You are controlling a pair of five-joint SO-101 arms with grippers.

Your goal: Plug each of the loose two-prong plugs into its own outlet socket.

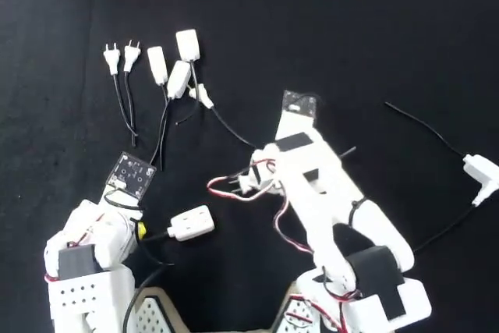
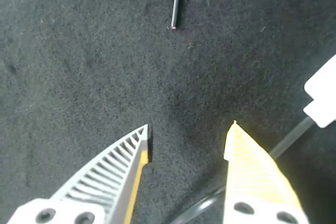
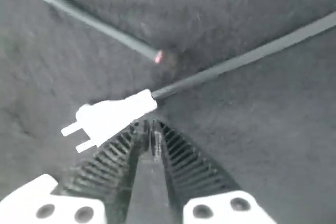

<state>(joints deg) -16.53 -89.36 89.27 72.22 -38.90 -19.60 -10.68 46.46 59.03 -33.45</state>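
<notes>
My right gripper (image 3: pixel 152 125) is shut with nothing between its fingers. A white two-prong plug (image 3: pixel 107 116) lies on the black cloth just past its tips, with its black cord (image 3: pixel 247 56) trailing away. My left gripper (image 2: pixel 189 129) is open over bare cloth, beside a white outlet socket (image 2: pixel 323 98) that also shows in the high view (image 1: pixel 191 224). Two loose plugs (image 1: pixel 111 56) (image 1: pixel 131 54) lie at the far left. Three white sockets (image 1: pixel 157 64) (image 1: pixel 178 77) (image 1: pixel 187 43) sit beside them, and another plug (image 1: pixel 201 95) lies close by.
The right arm (image 1: pixel 327 193) stretches over the middle of the table and the left arm (image 1: pixel 86 255) is folded at the near left. A white socket piece (image 1: pixel 481 171) on a long cord lies at the right edge. A loose cord end (image 2: pixel 173 24) lies ahead of my left gripper.
</notes>
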